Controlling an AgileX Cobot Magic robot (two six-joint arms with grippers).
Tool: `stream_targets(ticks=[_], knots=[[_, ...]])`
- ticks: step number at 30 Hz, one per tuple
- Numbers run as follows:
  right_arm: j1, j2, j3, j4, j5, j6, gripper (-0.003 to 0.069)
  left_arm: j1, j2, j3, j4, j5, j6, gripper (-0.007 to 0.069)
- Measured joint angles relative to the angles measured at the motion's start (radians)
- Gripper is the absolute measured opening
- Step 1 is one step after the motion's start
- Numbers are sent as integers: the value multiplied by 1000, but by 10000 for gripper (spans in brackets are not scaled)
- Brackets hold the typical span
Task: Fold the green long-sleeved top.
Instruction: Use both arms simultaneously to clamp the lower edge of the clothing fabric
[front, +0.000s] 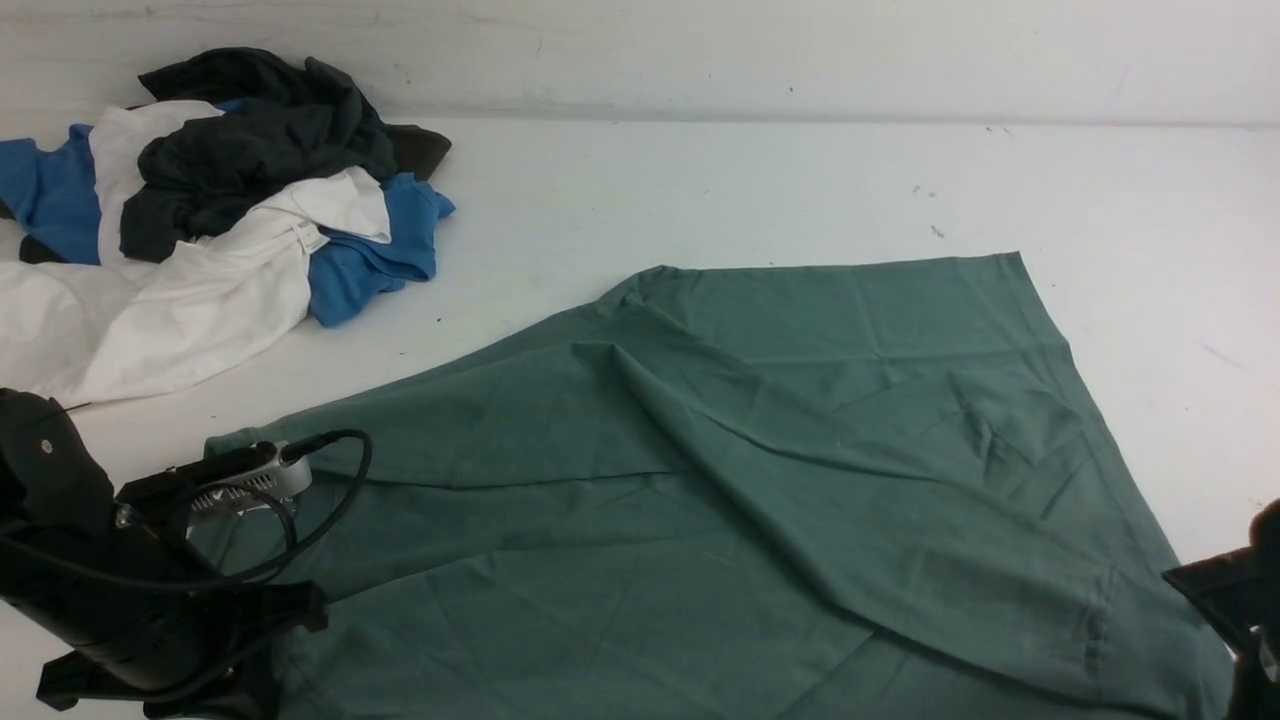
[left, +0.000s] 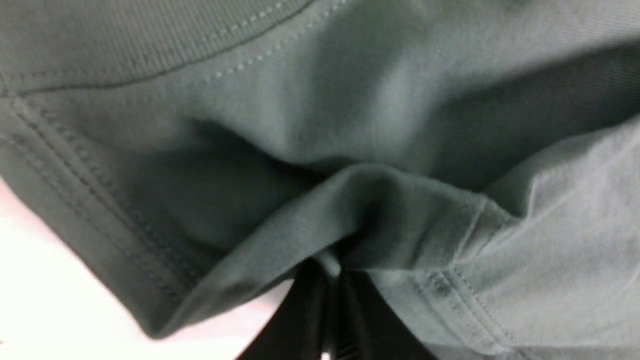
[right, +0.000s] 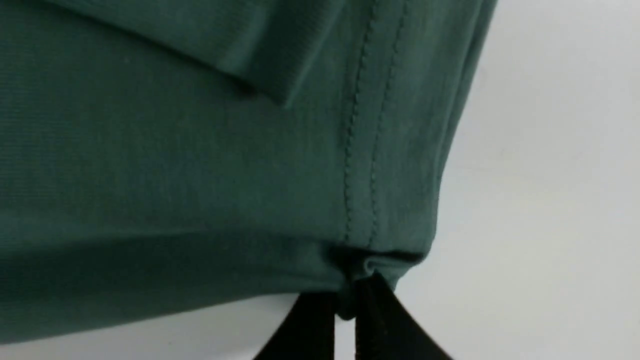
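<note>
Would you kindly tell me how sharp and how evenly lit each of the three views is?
Front view: soft, even light, top sharp, faint shadow beside the clothes pile. Left wrist view: top fairly sharp, dark shadow in the fold at the left gripper, table overexposed. Right wrist view: stitching fairly sharp, right gripper a black silhouette.

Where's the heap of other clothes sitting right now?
Front view: the heap of blue, white and dark grey clothes lies at the far left of the table, apart from the green top spread across the near centre and right.
</note>
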Motion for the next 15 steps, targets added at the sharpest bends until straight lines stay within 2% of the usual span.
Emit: stream_targets(ticks=[3, 15], knots=[[1, -18, 0, 1, 1, 2, 18, 0, 3, -14, 6, 22, 15, 6], [1, -429, 99, -15, 145, 34, 16, -4, -100, 15, -4, 218, 37, 6]])
